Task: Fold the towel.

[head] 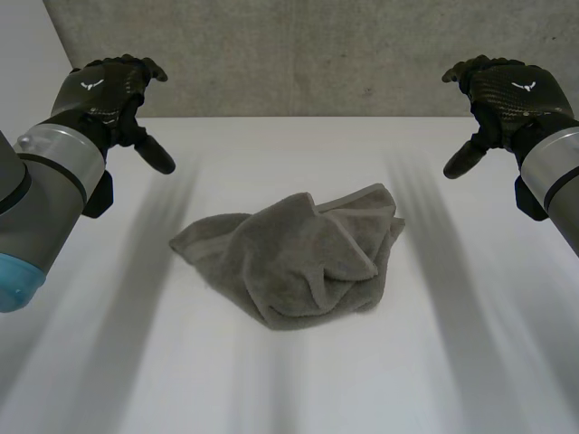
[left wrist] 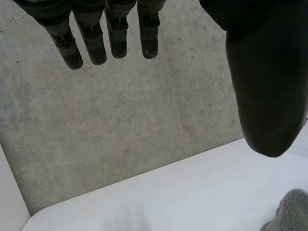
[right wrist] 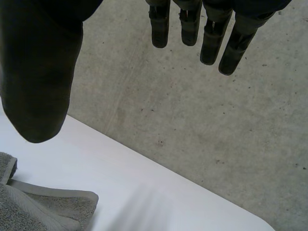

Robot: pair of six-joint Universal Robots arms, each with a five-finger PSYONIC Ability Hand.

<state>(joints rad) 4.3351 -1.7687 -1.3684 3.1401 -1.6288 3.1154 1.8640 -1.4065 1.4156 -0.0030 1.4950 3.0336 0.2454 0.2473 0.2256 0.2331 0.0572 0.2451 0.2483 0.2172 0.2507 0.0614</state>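
A grey towel [head: 294,258] lies crumpled in a heap in the middle of the white table [head: 271,380]. My left hand [head: 107,90] hovers high above the table's far left, well away from the towel, open with straight fingers [left wrist: 91,43] and thumb [left wrist: 267,96] spread, holding nothing. My right hand [head: 508,90] mirrors it at the far right, open too, its fingers [right wrist: 211,38] straight and thumb [right wrist: 38,82] apart. A bit of the towel [left wrist: 291,211] shows below the left thumb, and a towel corner [right wrist: 43,207] lies below the right thumb.
A grey concrete wall [head: 298,54] rises behind the table's far edge. Bare white tabletop surrounds the towel on every side.
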